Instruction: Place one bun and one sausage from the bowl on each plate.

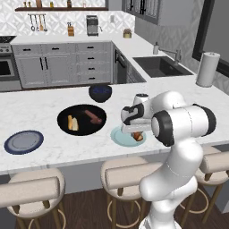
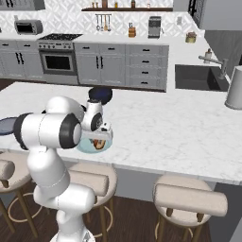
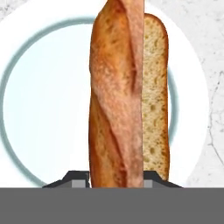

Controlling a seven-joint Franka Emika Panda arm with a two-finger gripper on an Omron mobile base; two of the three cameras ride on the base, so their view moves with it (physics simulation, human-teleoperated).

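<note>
We see the gripper (image 3: 117, 181) pinching a bun (image 3: 127, 96) just over the teal plate (image 1: 117, 136) at the near edge of the counter (image 1: 40, 107). To its left the black bowl (image 1: 62, 117) holds another bun (image 1: 73, 123) and two sausages (image 1: 92, 116). Far left lies the navy plate (image 1: 24, 142), bare.

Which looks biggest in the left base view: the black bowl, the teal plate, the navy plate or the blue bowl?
1. Black bowl, clearly the widest.
2. Navy plate and teal plate: unsure, since the gripper and its bun hide much of the teal one.
3. Blue bowl, smallest, though it sits farthest from the camera.
</note>
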